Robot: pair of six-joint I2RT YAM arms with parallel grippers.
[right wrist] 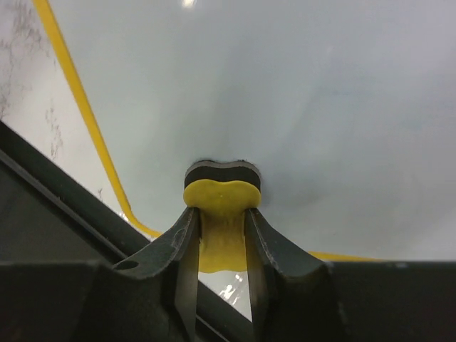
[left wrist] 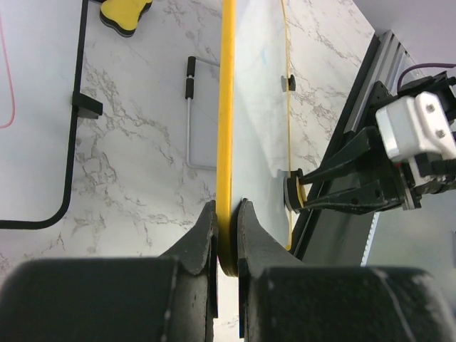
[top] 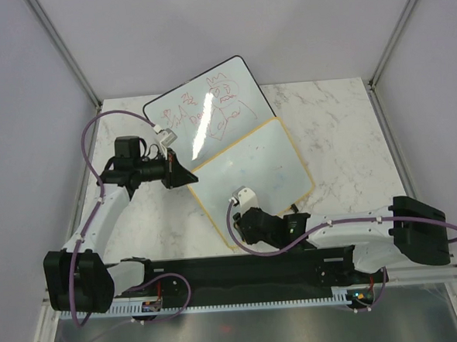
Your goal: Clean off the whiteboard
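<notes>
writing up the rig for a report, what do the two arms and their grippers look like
Both have white links with black joints and bases. The left arm and right arm each trail a looping purple cable. The left gripper and right gripper are black, with curved fingers tapering to narrow tips. A small white box sits near each wrist. No markings are readable.
</notes>
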